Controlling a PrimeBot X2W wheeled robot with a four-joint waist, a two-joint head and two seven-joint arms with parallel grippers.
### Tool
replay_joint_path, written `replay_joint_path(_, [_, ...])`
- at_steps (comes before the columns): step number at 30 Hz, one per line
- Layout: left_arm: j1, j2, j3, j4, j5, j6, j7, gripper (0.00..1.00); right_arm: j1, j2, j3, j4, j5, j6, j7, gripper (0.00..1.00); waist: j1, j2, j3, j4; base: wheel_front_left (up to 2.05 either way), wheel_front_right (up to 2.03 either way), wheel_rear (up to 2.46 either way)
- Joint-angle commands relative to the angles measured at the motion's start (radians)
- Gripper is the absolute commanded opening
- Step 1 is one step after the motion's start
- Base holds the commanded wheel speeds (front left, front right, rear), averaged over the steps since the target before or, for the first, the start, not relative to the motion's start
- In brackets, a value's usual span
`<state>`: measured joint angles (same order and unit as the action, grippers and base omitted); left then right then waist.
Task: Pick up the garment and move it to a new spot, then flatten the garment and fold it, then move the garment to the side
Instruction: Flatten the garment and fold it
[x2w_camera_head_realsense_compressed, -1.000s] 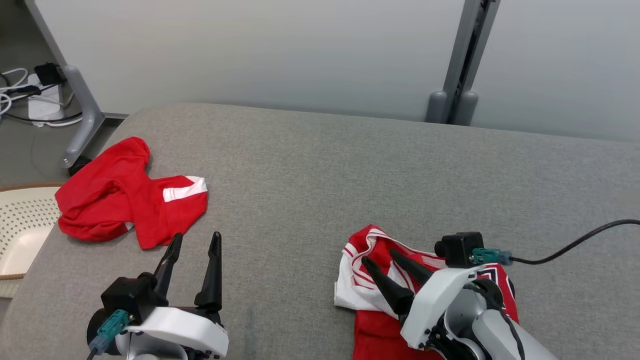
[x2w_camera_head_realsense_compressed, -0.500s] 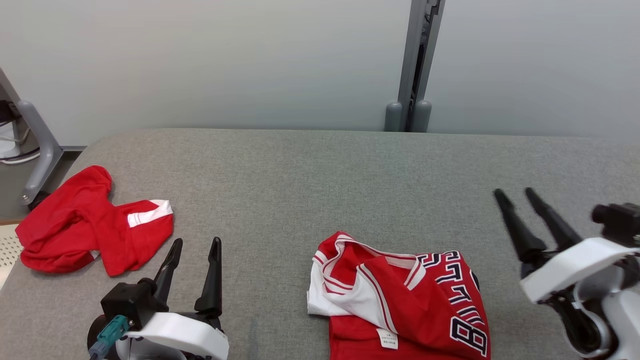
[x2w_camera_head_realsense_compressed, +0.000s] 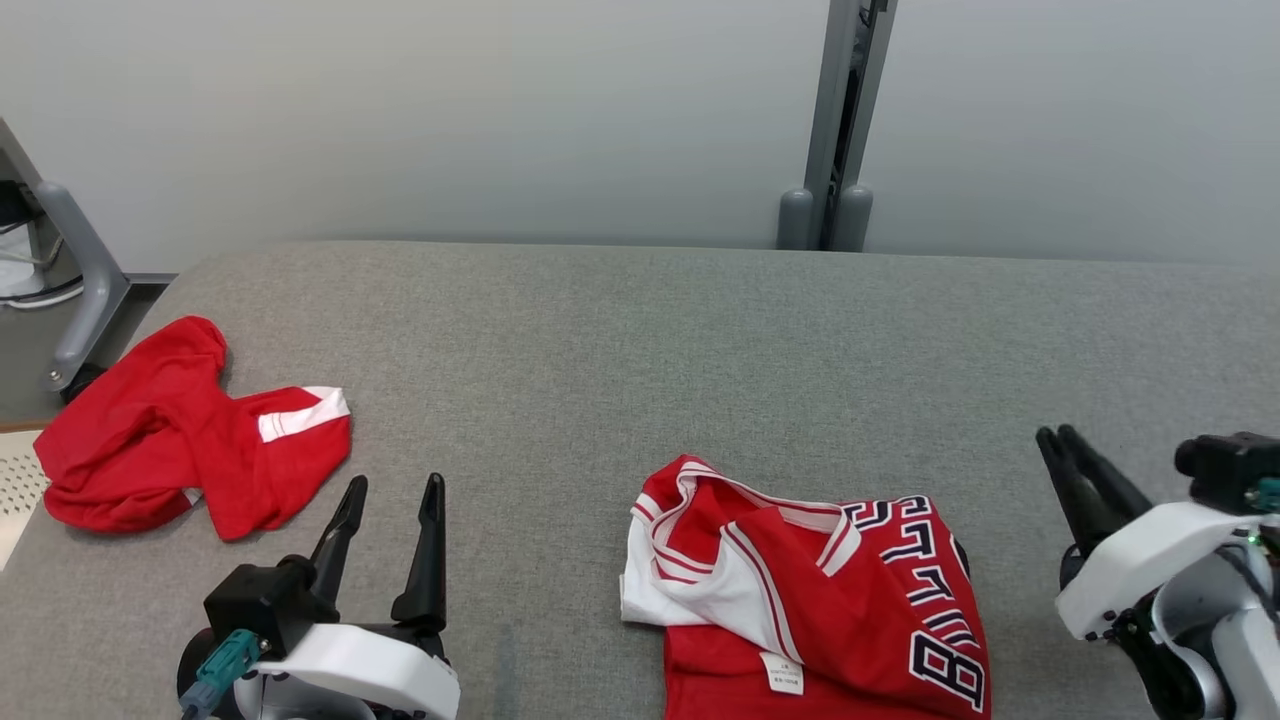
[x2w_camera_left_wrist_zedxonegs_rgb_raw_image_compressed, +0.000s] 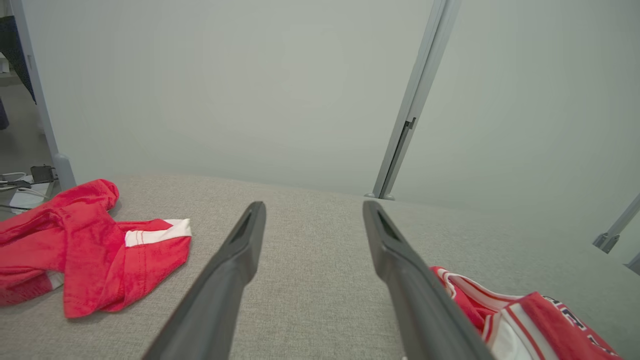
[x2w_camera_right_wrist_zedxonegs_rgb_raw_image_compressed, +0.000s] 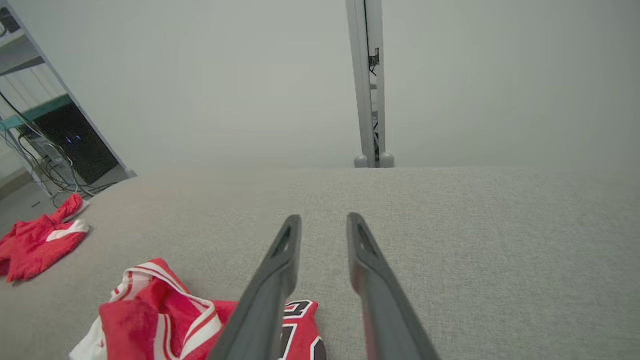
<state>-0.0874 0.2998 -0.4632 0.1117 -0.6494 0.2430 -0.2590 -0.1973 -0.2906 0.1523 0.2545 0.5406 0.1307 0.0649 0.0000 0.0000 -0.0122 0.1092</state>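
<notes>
Garments, two.
- One: red jersey (x2w_camera_head_realsense_compressed: 800, 590) with white trim and dark numerals, crumpled on the grey surface (x2w_camera_head_realsense_compressed: 600, 380) between my two pairs of fingers, nearer the right pair.
- Two: plain red garment (x2w_camera_head_realsense_compressed: 190, 430) with a white band, beyond and left of the left fingers.

Left gripper (x2w_camera_head_realsense_compressed: 394, 484): fingers wide apart, empty.
Right gripper (x2w_camera_head_realsense_compressed: 1056, 434): fingers narrowly apart, empty.

Containers, one: pale perforated container (x2w_camera_head_realsense_compressed: 8, 490), contents I cannot tell.

The left gripper (x2w_camera_head_realsense_compressed: 393, 487) is positioned at the lower left, fingers spread wide and pointed up-frame. The right gripper (x2w_camera_head_realsense_compressed: 1057, 436) is positioned at the lower right, fingers set narrowly apart.
</notes>
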Motion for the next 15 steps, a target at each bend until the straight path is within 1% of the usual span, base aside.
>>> replay_joint_path(1, [-0.012, 0.002, 0.003, 0.002, 0.0, -0.004, -0.003, 1.0, -0.016, -0.002, 0.02, 0.034, -0.009, 0.0, 0.011, 0.0, 0.0, 0.0, 0.006, 0.008, 0.0, 0.0, 0.0])
replay_joint_path(4, [-0.022, -0.001, -0.001, 0.006, 0.002, -0.006, -0.003, 1.0, -0.052, 0.002, 0.073, 0.137, -0.014, 0.0, 0.026, 0.0, 0.0, 0.0, 0.015, 0.025, 0.0, 0.0, 0.0])
replay_joint_path(9, [-0.027, -0.002, -0.004, 0.011, 0.003, -0.008, -0.001, 1.0, -0.097, 0.039, 0.158, 0.298, 0.043, 0.0, 0.035, 0.0, 0.0, 0.0, 0.02, 0.058, 0.0, 0.0, 0.0])
replay_joint_path(12, [-0.028, 0.004, -0.002, 0.013, 0.003, -0.007, 0.0, 1.0, -0.113, 0.058, 0.206, 0.366, 0.088, 0.0, 0.023, 0.0, 0.0, 0.0, 0.018, 0.078, 0.0, 0.0, 0.0])
replay_joint_path(15, [-0.026, 0.008, 0.0, 0.01, 0.001, -0.004, 0.001, 1.0, -0.124, 0.075, 0.261, 0.401, 0.129, 0.0, 0.011, 0.0, 0.0, 0.0, 0.015, 0.093, 0.0, 0.0, 0.0])
